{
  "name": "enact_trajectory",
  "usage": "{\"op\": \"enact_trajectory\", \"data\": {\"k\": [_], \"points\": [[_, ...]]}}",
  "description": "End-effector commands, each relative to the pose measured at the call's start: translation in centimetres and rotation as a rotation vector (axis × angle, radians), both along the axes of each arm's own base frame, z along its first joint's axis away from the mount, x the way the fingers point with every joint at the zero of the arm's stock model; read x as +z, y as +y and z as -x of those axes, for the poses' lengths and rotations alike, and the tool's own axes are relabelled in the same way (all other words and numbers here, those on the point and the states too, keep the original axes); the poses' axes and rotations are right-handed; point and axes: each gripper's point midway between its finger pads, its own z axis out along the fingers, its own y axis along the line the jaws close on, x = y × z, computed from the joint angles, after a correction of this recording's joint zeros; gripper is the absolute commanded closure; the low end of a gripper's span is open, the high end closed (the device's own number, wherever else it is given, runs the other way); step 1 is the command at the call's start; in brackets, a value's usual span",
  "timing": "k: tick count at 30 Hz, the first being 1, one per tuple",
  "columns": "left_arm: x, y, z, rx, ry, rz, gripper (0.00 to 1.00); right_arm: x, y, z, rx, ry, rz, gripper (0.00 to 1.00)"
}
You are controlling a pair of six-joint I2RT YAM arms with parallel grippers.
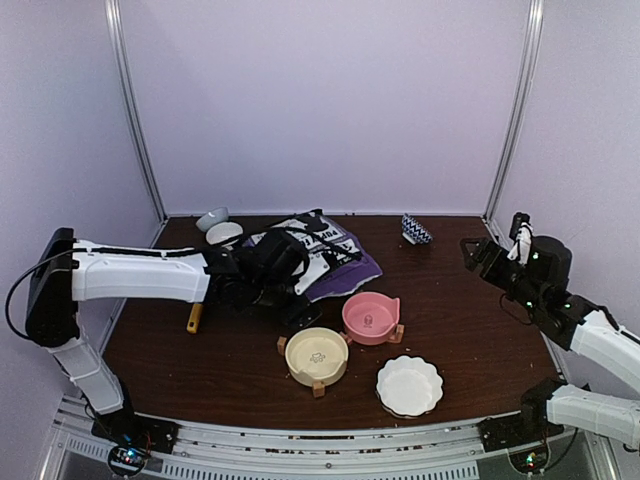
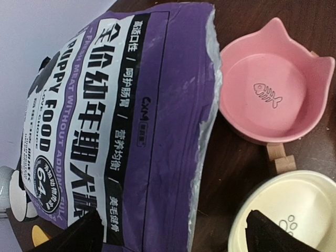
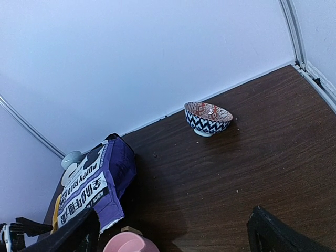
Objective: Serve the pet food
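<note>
Pet food is hiding, likely inside the purple bag [image 1: 345, 265] lying at eleven o'clock from the pink bowl [image 1: 371, 318]. Left jaws and right jaws are standing spread, empty. Tipping the floppy bag is risking kibble spilling onto the bench [image 1: 470, 330].

Flat on the dark wooden table [image 1: 470, 320] — a purple "PUPPY FOOD" bag [image 1: 335, 258], torn edge just beside a pink cat-eared bowl [image 1: 370, 317] on a wooden stand. Nearer, a cream paw-print bowl [image 1: 317, 354] and a white scalloped dish [image 1: 409, 385]; far back, tilted, a blue-and-white patterned bowl [image 1: 416, 230].
</note>
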Motion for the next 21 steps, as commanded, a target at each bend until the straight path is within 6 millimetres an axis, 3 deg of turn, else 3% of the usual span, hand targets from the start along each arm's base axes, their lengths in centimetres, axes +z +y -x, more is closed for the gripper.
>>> {"op": "enact_trajectory", "data": {"k": [1, 5, 11, 13, 18, 21], "points": [[-0.5, 0.2, -2.3, 0.050, -0.081, -0.099, 0.04, 0.4, 0.5, -0.1, 0.016, -0.029, -0.017, 0.00], [-1.4, 0.5, -3.0, 0.071, -0.098, -0.147, 0.15, 0.3, 0.7, -0.1, 0.025, -0.023, -0.005, 0.00], [-2.4, 1.4, -4.0, 0.115, -0.146, -0.227, 0.46, 0.0, 1.3, -0.2, 0.050, -0.012, 0.006, 0.00], [-2.4, 1.7, -4.4, 0.130, -0.163, -0.245, 0.63, 0.0, 1.6, -0.3, 0.062, -0.011, 0.017, 0.00], [-0.8, 2.3, -5.5, 0.193, -0.205, -0.226, 1.00, 0.2, 3.4, -0.4, 0.111, 0.003, 0.052, 0.00], [1.5, 3.3, -6.9, 0.259, -0.184, -0.146, 1.00, 0.4, 4.7, -0.6, 0.136, 0.022, 0.076, 0.00]]}}
